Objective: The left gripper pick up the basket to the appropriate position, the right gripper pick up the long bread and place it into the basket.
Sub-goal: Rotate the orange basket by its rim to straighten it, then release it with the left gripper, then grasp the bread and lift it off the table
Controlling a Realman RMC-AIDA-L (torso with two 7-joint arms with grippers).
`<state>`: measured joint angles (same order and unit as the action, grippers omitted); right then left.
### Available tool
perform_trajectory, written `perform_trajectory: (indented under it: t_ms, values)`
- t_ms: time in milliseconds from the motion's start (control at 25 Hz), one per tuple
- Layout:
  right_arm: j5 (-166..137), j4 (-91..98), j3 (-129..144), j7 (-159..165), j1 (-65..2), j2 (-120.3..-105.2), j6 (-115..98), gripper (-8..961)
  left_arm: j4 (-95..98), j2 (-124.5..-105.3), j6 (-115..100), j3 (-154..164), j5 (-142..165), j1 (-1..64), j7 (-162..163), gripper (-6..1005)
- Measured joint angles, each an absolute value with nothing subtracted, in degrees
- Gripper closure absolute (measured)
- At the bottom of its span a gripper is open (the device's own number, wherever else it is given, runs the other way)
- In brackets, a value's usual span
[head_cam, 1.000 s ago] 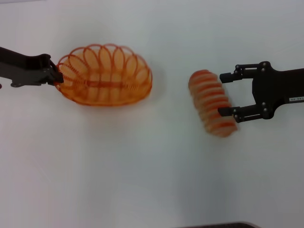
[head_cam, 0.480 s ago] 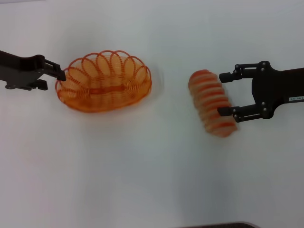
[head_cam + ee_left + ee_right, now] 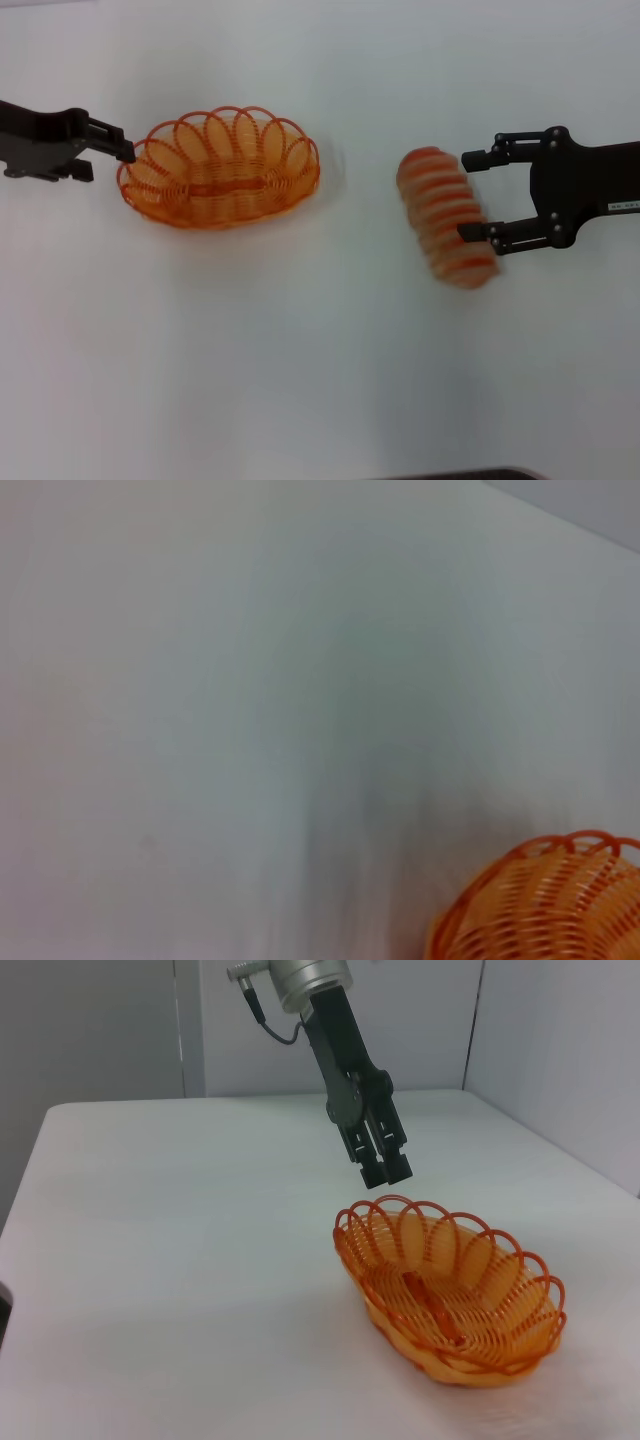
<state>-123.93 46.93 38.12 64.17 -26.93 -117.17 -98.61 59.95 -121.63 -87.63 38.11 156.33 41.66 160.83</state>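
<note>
Since a second ago the basket (image 3: 220,167) has dropped from a tilt to sit flat on the white table (image 3: 300,360), and the left claw (image 3: 122,148) has let go but stayed right by the rim at the basket's left end. In the right wrist view its fingers (image 3: 385,1165) hang close together with nothing between them, clear of the wire. Well apart to the right, the bread (image 3: 448,217) lies on the table, angled, with the right claw (image 3: 472,196) spread wide beside it: one fingertip near the bread's far end, the other hovering above it near the middle, neither squeezing. My worry is that grip. The claw straddles only part of the length rather than crossing the loaf squarely, so closing from here could pinch a corner, spin the bread or nudge it away. A soft, ridged loaf held off-centre may also droop and catch the looped rim on the way in, tipping the light basket now nothing steadies it.
</note>
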Motion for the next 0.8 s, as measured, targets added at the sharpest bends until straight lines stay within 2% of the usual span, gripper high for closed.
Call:
perform_trajectory:
  t_ms: [200,600,800]
  values:
    - [-123.8,46.9,37.6,65.0,-26.9,-117.57,-98.6,133,61.5,-121.21,-88.1,37.9,154.1,41.4,157.0,389]
    - [-121.2,46.8,36.8,71.5,-27.1,-117.73,-99.2,134,61.2,-118.15,-88.8,37.6,145.6,38.9,139.3,393]
    - [-118.3,46.7,36.2,75.2,-27.0,-117.65,-100.7,134,61.9,-117.98,-89.8,37.5,142.5,37.2,126.7,395]
